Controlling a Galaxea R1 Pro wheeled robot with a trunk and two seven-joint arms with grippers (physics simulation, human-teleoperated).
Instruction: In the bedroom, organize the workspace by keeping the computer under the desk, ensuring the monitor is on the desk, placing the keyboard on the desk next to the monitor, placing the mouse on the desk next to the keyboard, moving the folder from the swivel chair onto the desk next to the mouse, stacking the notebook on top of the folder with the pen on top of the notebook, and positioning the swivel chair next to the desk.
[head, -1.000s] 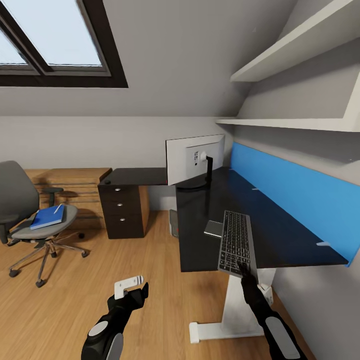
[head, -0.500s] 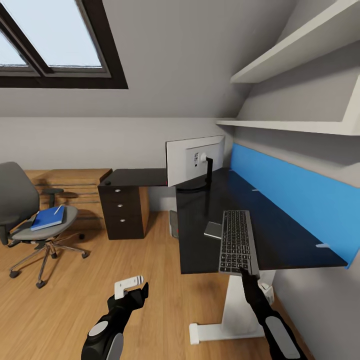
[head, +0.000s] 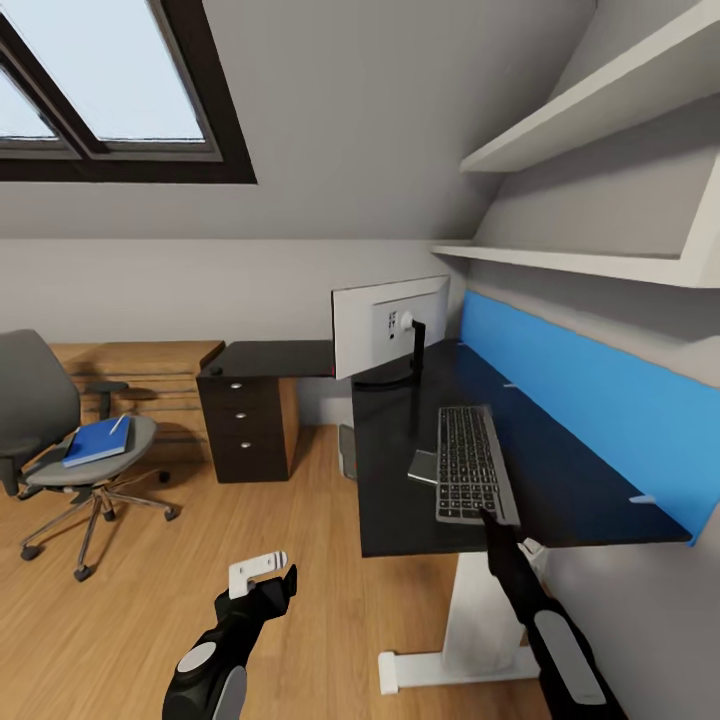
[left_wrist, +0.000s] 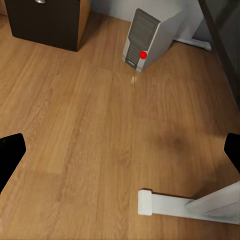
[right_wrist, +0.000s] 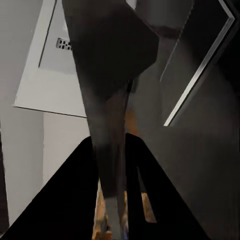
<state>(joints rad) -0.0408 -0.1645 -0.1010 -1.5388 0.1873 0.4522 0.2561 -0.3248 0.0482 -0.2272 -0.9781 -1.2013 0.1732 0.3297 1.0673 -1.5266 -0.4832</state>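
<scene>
One slim flat keyboard (head: 471, 465), glossy black desk (head: 400, 500), right gripper (head: 489, 519) touching it.

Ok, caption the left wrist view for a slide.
Light grey tower computer standing on the wooden floor beside the desk's white foot.

Keyboard (head: 471, 463) just above desk (head: 560, 480), near end pinched by right gripper (head: 488, 518); monitor (head: 390, 325) upright beyond; chair (head: 60, 430) far left of left gripper (head: 262, 578).

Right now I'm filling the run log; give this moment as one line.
right gripper: shut on keyboard | keyboard: held above desk near monitor | left gripper: open, over floor
</scene>
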